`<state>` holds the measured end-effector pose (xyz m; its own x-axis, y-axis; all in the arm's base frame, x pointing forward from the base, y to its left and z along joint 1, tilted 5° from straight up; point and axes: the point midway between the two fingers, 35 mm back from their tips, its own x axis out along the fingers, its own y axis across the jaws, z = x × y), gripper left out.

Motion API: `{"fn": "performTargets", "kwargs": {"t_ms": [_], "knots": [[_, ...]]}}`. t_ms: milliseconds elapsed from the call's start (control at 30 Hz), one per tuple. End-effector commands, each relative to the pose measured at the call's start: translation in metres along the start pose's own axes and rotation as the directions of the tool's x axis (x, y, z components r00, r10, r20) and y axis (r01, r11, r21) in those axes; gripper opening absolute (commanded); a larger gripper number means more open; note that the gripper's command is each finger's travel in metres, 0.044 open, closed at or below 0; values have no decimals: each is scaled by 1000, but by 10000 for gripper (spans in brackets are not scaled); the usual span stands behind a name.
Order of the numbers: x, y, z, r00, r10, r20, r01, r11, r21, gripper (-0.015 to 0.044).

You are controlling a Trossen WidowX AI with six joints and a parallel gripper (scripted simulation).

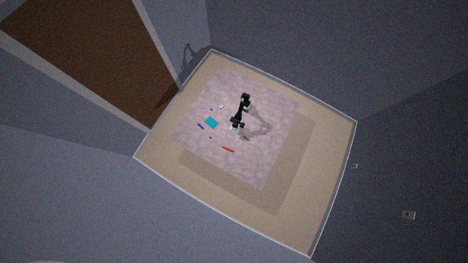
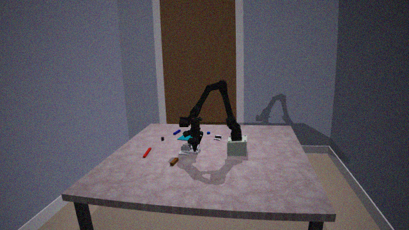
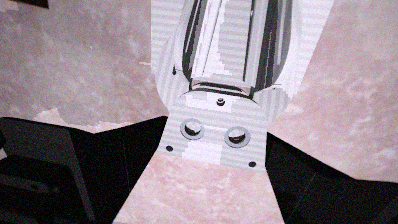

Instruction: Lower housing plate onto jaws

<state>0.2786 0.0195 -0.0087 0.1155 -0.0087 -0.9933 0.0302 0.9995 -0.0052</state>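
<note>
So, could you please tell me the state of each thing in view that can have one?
Jaws: shut on the housing plate.
Housing plate: held between the jaws, two round holes showing metal inside; whether fully seated, cannot tell.
Door: shut.
Arm: bent, reaching down.
Red stick: lying flat.

Overhead, table-front, and claw-close downward views.

Pinkish, mottled tabletop (image 1: 270,146) (image 2: 223,198); turquoise rectangle (image 1: 211,123) (image 2: 184,138); red bar (image 1: 228,149) (image 2: 147,152); housing plate (image 3: 212,117) white (faintly striped, grey-ringed); pincer (image 1: 238,124) (image 2: 195,148) (image 3: 216,131) black.
</note>
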Motion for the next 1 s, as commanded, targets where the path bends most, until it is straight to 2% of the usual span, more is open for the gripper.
{"fn": "performTargets", "kwargs": {"t_ms": [0,967], "knots": [[2,0,-2,1000,-1,-5,1,1000,-6,351],[7,0,-2,1000,-1,-5,1,1000,-5,351]]}}
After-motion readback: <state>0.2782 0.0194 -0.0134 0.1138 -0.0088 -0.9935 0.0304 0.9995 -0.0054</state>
